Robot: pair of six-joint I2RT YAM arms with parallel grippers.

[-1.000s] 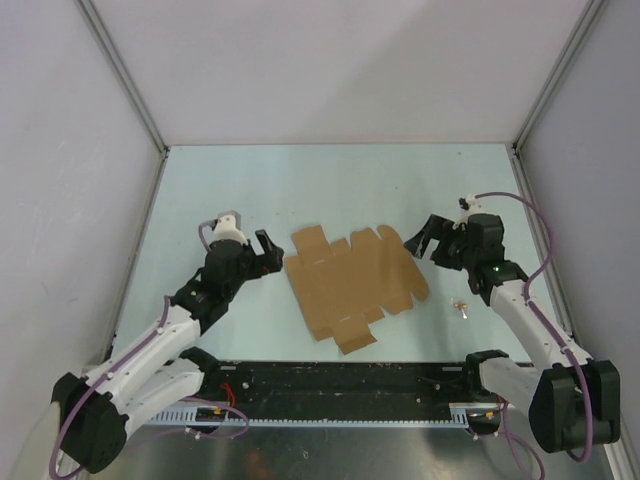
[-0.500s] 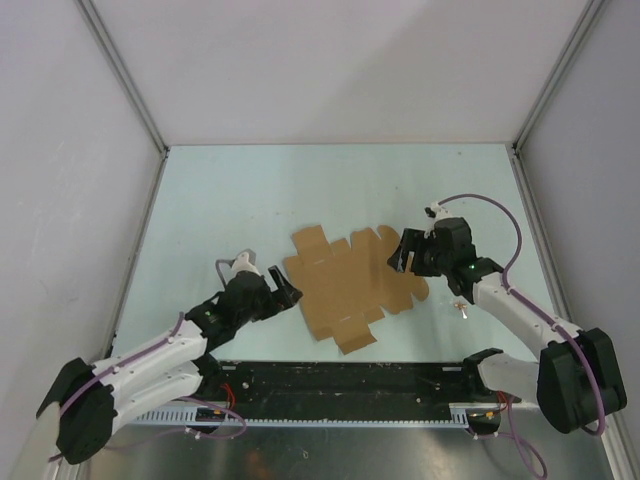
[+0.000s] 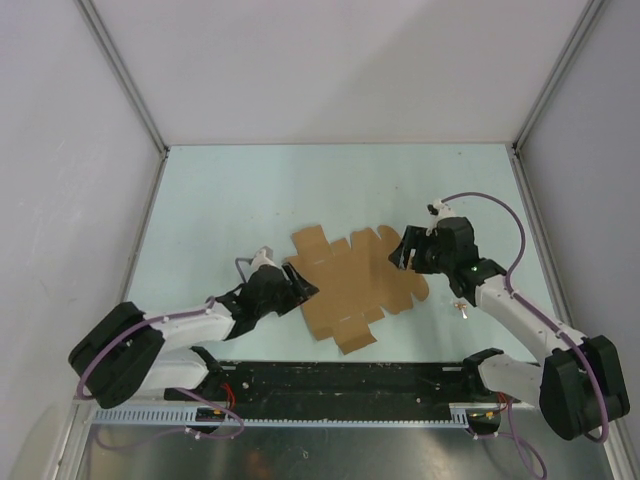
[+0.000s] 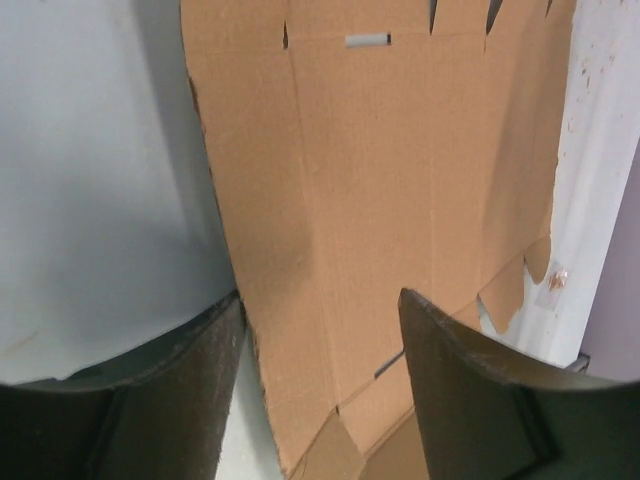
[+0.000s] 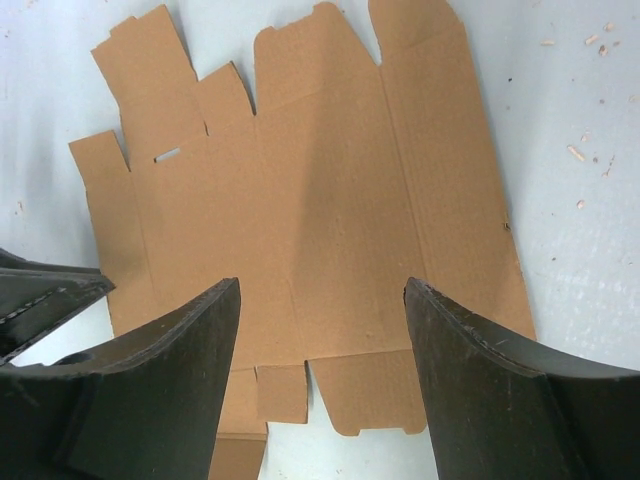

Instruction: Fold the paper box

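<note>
Brown thin cardboard forms the paper box (image 3: 352, 285), which is an unfolded die-cut sheet lying flat on the pale blue-green table (image 3: 250, 190). It sits about midway between the table's left and right edges, nearer the near edge than the far one. Tabs and flaps project along the sheet's far and near sides.

The left gripper (image 3: 303, 290) is low at the sheet's left edge. In the left wrist view its fingers (image 4: 170, 400) stand apart and straddle that edge, one over bare table and one over cardboard. Contact with the sheet cannot be determined.

The right gripper (image 3: 405, 252) is positioned at the sheet's far right corner. Its fingers (image 5: 150, 390) are also spread, with the sheet visible between them and nothing clamped.

A small metallic object (image 3: 462, 307) lies on the table just right of the sheet.
</note>
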